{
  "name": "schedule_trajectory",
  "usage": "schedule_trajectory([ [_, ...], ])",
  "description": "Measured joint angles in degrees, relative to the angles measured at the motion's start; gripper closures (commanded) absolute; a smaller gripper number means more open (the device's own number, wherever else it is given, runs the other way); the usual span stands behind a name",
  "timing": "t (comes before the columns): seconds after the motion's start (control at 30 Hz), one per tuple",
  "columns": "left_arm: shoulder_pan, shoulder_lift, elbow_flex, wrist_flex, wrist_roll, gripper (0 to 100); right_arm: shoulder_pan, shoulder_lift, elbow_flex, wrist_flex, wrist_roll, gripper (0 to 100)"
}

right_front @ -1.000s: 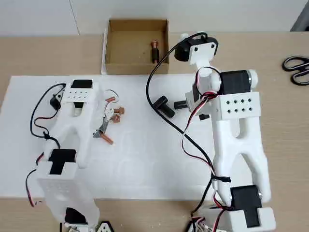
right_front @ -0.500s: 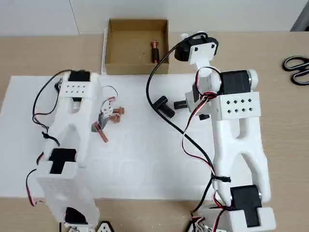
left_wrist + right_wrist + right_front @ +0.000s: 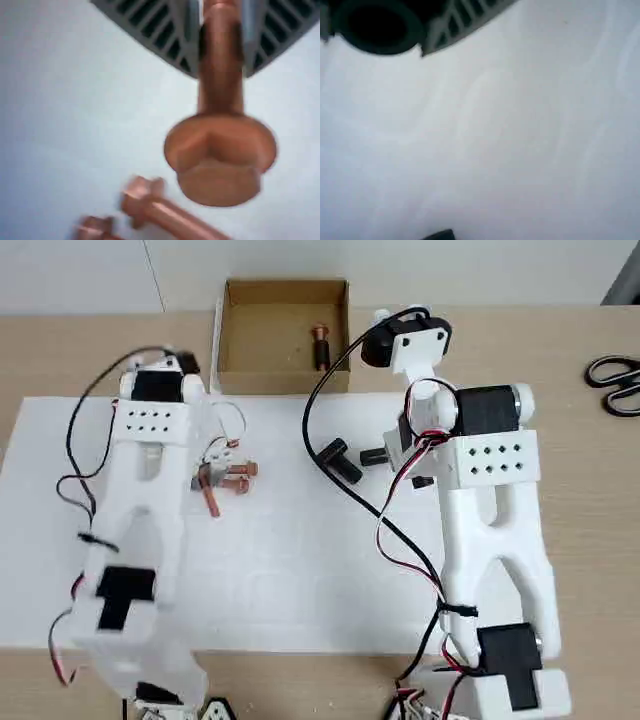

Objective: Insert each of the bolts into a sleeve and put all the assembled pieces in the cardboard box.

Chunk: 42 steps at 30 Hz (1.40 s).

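The left fingers [image 3: 150, 25] are clenched on the shank of a copper bolt [image 3: 220, 160], whose flanged hex head hangs free below them over the white sheet [image 3: 300, 570]. In the high view this held bolt [image 3: 209, 502] sits just beside the left arm, tilted, with its gripped end towards the arm. Two loose bolts [image 3: 241, 477] lie close together on the sheet just beside it; the left wrist view shows them lying flat, the nearer loose bolt [image 3: 160, 210] touching or nearly touching the farther loose bolt [image 3: 95, 227].

The right fingers [image 3: 460, 17] grasp a black sleeve [image 3: 377, 25], seen end-on with its bore dark and open. From above, that held sleeve [image 3: 373, 456] points towards the middle of the sheet. A second sleeve [image 3: 338, 460] lies loose on the sheet near it, at an angle, apart from the bolts.

The cardboard box [image 3: 265, 340] stands on the desk [image 3: 80, 350] at the far edge of the sheet, between the two arms. One assembled piece [image 3: 320, 345] lies inside, near its right wall. Scissors [image 3: 615, 382] rest on the desk well apart to the right
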Motion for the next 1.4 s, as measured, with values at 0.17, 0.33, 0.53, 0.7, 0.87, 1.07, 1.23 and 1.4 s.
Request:
schedule_trajectory([
  [0.17,2.9,-9.93,0.0,0.35,0.0,99,0.0,0.0,3.08,-0.09,0.0,99.5],
  [0.33,4.48,-16.09,0.0,0.53,0.0,99,0.0,-0.09,4.22,-0.09,0.0,99.5],
  [0.53,6.59,-20.75,4.22,0.62,-1.93,99,0.0,-0.09,4.22,-0.09,0.0,99.3],
  [0.7,7.65,-25.67,6.59,0.7,-3.16,99,0.0,-0.09,4.22,-0.09,0.0,99.2],
  [0.87,7.65,-29.54,9.93,0.7,-3.16,99,0.0,-0.09,4.22,-0.09,0.0,99.2],
  [1.07,7.65,-36.48,15.47,0.7,-3.52,99,0.09,-0.09,4.22,-0.09,0.0,99.2],
  [1.23,7.65,-43.52,26.37,-4.75,-7.65,99,0.0,-0.09,4.22,-0.09,0.0,99.2],
  [1.4,7.65,-47.56,43.52,-19.34,-12.75,99,0.0,-0.09,4.22,-0.09,0.0,99.2],
])
